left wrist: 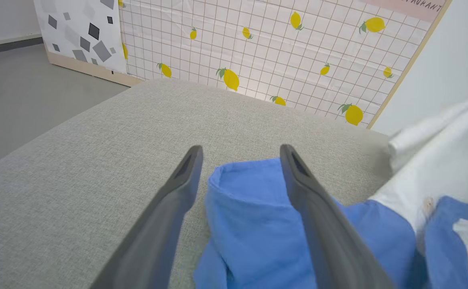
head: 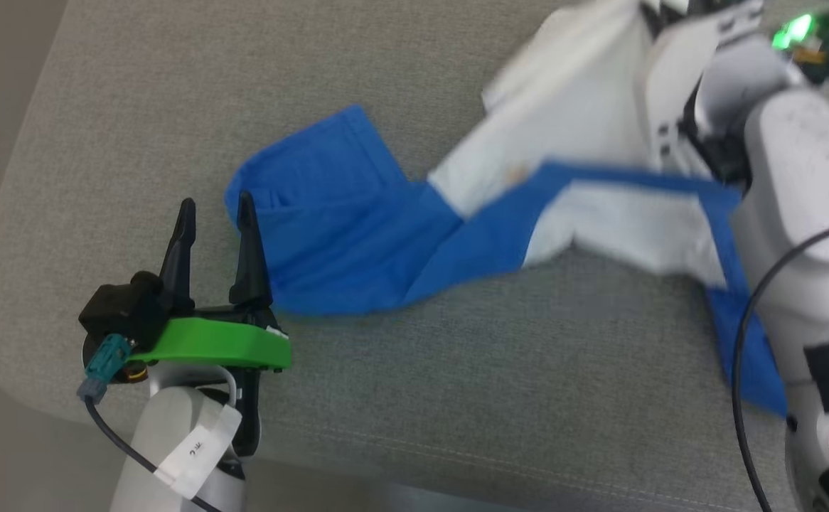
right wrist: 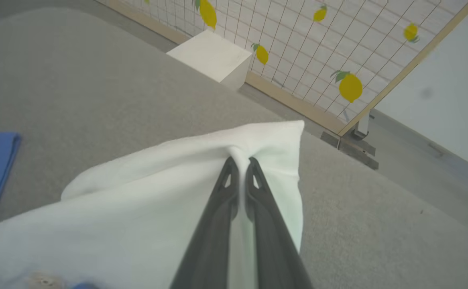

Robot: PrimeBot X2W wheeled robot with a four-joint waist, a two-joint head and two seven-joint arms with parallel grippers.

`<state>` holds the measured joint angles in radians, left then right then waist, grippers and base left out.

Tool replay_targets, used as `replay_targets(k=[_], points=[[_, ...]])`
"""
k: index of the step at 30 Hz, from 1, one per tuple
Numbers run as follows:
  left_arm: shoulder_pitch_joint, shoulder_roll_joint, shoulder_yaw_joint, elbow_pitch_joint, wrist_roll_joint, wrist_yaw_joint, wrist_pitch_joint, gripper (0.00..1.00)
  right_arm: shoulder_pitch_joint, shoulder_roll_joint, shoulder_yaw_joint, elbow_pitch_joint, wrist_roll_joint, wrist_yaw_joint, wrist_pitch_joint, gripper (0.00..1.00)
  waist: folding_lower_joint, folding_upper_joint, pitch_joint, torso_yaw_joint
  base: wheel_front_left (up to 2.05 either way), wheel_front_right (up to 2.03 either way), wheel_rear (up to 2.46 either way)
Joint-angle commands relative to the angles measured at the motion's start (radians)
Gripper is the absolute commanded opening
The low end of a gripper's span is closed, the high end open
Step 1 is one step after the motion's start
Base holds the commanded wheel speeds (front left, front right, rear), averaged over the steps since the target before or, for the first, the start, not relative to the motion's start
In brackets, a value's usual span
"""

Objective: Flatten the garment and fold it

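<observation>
From the head camera I saw the garment (head: 343,220) stretched across the grey cushion (head: 137,107). One blue sleeve lay flat toward the robot's left. The white body ran up and away toward the far right, blurred in that view. A blue-edged fold of it crossed the middle, and another blue piece lay close under the right arm (head: 791,163).

The left tool (head: 216,203) stood spread wide at the sleeve's outer edge, holding nothing. Its wrist camera showed the sleeve's hem between the two fingers (left wrist: 178,192), with the inner finger crossing over the blue cloth. I could not tell whether that finger touched the cloth or hung just above it.

The right tool (right wrist: 241,160) had its fingers pressed together on a pinch of the garment's white fabric, near a corner of the body. The cloth bunched into a small ridge at the tips and draped away on both sides. A strip of blue sleeve showed at the left edge of that view, flat on the cushion.

Beyond the cushion stood a lemon-print panel (left wrist: 258,48) with a white box (right wrist: 214,56) at its foot.
</observation>
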<state>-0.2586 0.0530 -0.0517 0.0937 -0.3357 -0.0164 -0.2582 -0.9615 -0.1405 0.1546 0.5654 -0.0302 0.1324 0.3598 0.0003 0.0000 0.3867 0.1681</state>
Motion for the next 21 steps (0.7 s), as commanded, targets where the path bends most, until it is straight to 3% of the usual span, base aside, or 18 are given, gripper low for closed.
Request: replay_targets(k=[1, 4, 9, 10, 11, 16, 21], points=[[-0.016, -0.003, -0.005, 0.001, -0.003, 0.009, -0.004, 1.00, -0.034, 0.010, -0.011, 0.013, -0.017, -0.002, -0.035, 0.00, -0.0003, 0.0000, 0.006, 0.011, 0.00, 0.00, 0.00], [-0.021, -0.003, -0.014, 0.003, -0.009, 0.014, -0.004, 1.00, -0.097, 0.034, -0.035, 0.071, -0.049, -0.002, -0.090, 0.00, -0.0003, 0.0000, 0.007, 0.022, 0.00, 0.00, 0.00], [-0.017, -0.003, -0.021, 0.011, -0.015, 0.018, -0.004, 1.00, -0.119, 0.058, -0.045, 0.212, -0.048, -0.002, -0.073, 0.00, -0.0003, 0.0000, -0.001, 0.031, 0.00, 0.00, 0.00], [-0.014, -0.003, -0.021, 0.012, -0.016, 0.019, -0.004, 1.00, -0.112, 0.061, -0.041, 0.239, -0.041, -0.002, -0.068, 0.40, -0.0003, 0.0000, -0.004, 0.029, 0.00, 0.00, 0.00], [-0.011, -0.003, -0.020, 0.013, -0.015, 0.020, -0.004, 1.00, -0.102, 0.064, -0.040, 0.265, -0.029, -0.002, -0.062, 1.00, -0.0003, 0.0000, -0.010, 0.026, 0.00, 0.00, 0.00], [0.015, -0.003, -0.007, 0.020, -0.002, 0.020, -0.004, 1.00, -0.024, 0.068, -0.045, 0.299, 0.045, -0.002, -0.091, 1.00, -0.0003, 0.0000, -0.051, -0.001, 0.00, 0.00, 0.00], [0.050, -0.003, 0.014, 0.023, 0.023, 0.011, -0.004, 1.00, 0.115, 0.040, -0.105, 0.209, 0.112, -0.002, -0.166, 1.00, -0.0003, 0.0000, -0.106, -0.055, 0.00, 0.00, 0.00]])
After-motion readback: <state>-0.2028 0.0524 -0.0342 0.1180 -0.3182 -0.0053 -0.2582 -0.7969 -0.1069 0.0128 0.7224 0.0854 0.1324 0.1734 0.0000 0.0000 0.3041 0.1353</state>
